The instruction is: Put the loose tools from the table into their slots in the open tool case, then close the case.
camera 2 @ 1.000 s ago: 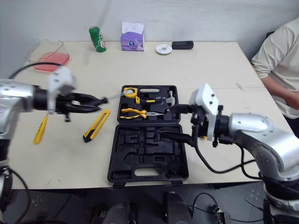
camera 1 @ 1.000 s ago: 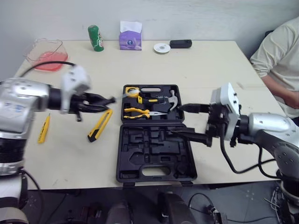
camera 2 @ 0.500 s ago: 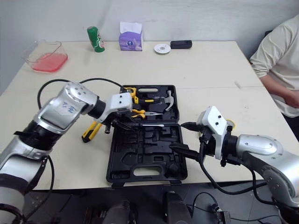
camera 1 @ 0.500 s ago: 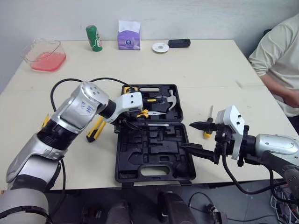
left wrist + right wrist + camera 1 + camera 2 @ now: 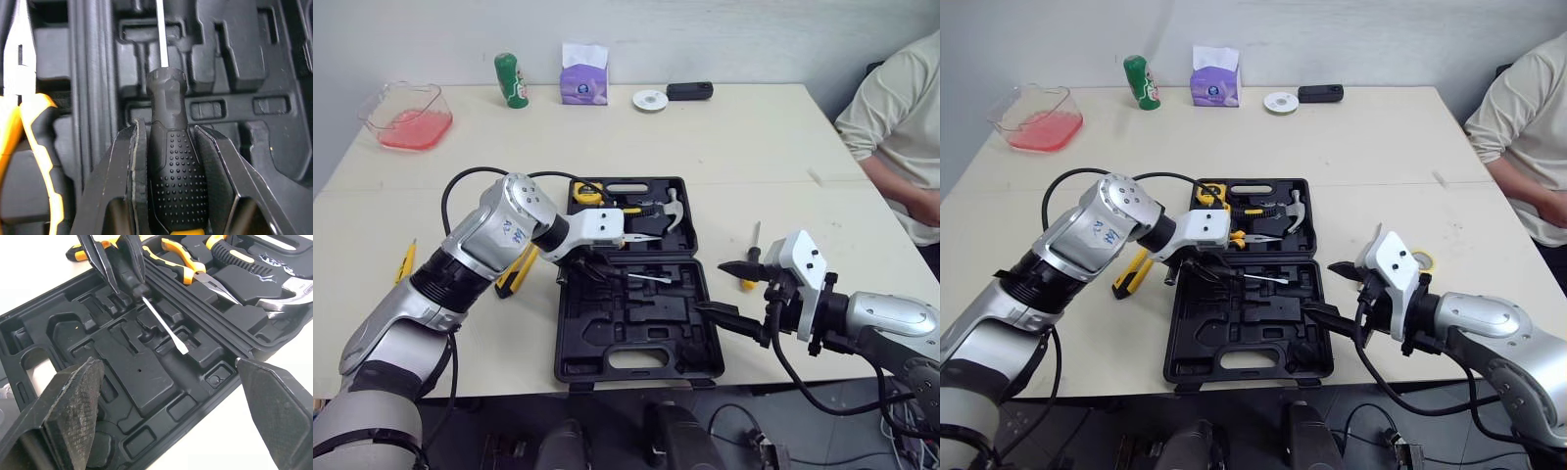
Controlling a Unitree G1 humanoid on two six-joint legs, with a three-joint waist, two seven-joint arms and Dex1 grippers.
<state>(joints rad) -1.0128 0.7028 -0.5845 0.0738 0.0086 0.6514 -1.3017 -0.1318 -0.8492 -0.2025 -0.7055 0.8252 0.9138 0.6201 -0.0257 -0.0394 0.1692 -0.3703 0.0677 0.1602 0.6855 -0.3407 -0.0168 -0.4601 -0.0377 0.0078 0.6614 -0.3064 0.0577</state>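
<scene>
The black tool case [image 5: 573,364] lies open. Its far half holds a tape measure, yellow pliers [image 5: 626,235] and a hammer [image 5: 674,208]. My left gripper [image 5: 592,264] is shut on a black-handled screwdriver [image 5: 173,181]. Its shaft [image 5: 641,277] points right, just above the moulded slots of the near half. My right gripper [image 5: 715,289] is open and hovers at the case's right edge. A yellow-handled screwdriver [image 5: 747,262] lies on the table behind it. A yellow utility knife [image 5: 514,274] lies left of the case, partly hidden by my left arm, and a small yellow tool [image 5: 406,260] lies further left.
A green can [image 5: 512,78], a tissue pack [image 5: 584,75], a white disc [image 5: 651,99] and a black device [image 5: 690,90] line the table's far edge. A clear container with pink contents [image 5: 411,113] stands far left. A person [image 5: 896,127] sits at the right.
My left gripper swung in from over the table's left side to above the case's near half, carrying the screwdriver. My right gripper drew back from over the case to its right edge.
</scene>
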